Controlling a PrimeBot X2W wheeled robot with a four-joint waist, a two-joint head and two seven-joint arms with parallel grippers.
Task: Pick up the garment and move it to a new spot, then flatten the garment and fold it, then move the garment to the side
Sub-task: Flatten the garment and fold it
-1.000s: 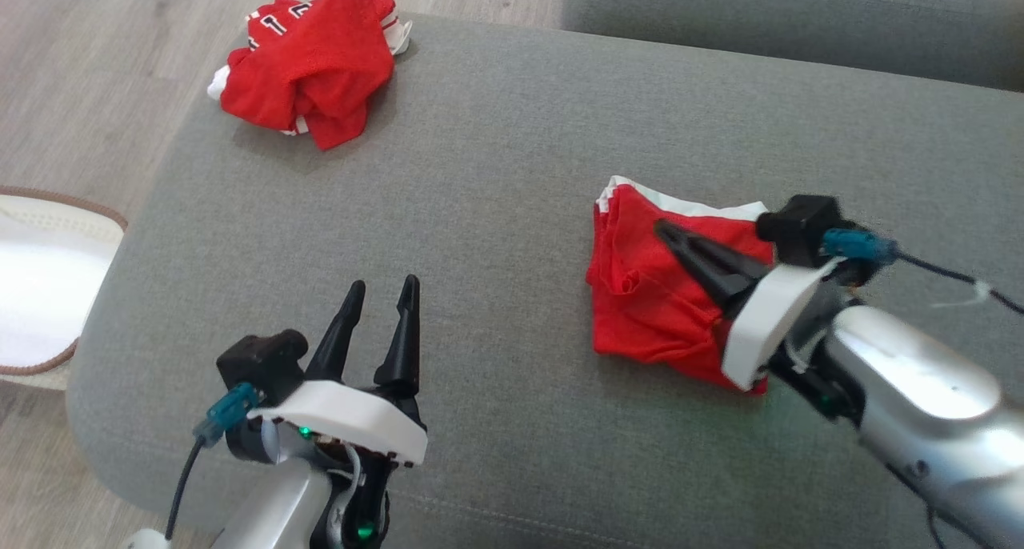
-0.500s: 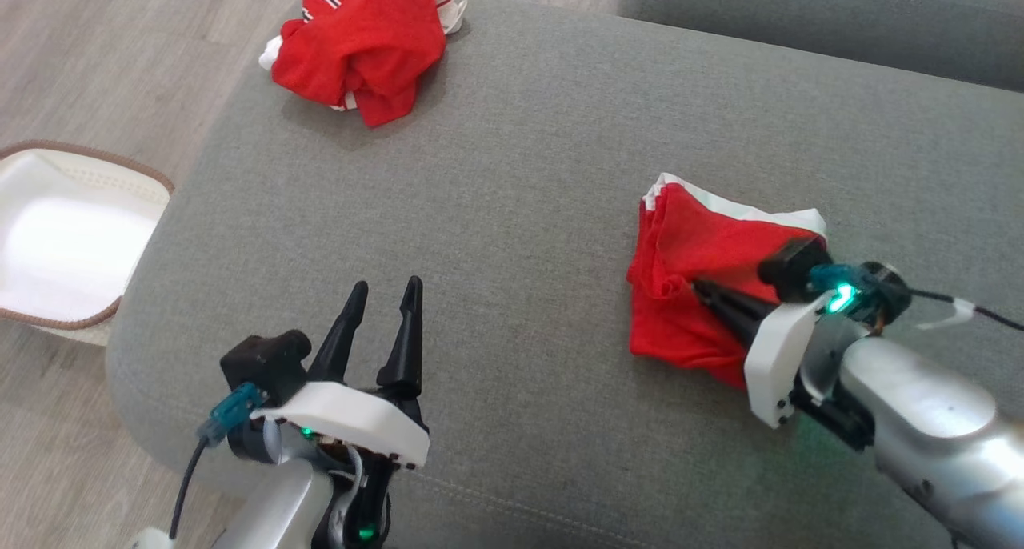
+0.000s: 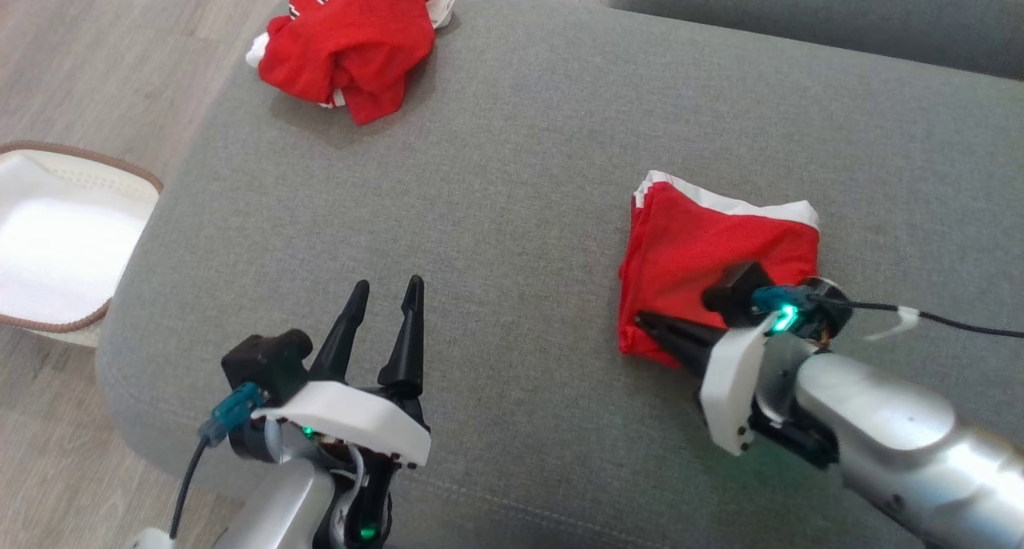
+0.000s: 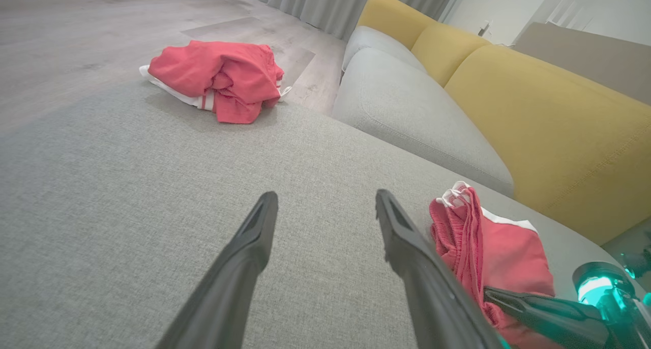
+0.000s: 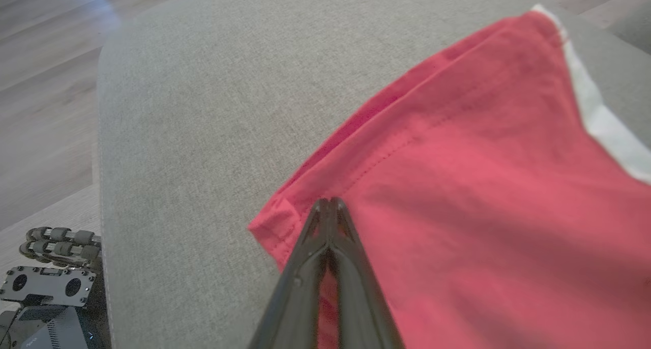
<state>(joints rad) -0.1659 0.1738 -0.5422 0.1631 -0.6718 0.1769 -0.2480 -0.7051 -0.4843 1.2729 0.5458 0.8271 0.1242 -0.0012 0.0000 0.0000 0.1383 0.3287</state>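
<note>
Grey cushion (image 3: 512,173), garment (image 3: 708,233) under right hand (image 3: 642,321)

Soft, even daylight covers the grey cushion (image 3: 512,173), with a faint shadow beside the crumpled garment (image 3: 352,37) and glare bleaching the white basket (image 3: 48,253). The wrist views bend at their edges, wash the folded garment (image 5: 483,186) pink and leave the floor (image 5: 46,59) soft.

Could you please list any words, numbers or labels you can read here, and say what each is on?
Crumpled red garment: black digits outlined in white at its top edge, perhaps "1", folded over and cut off by the picture's edge, so not fully readable.
Folded red garment: no text.
</note>
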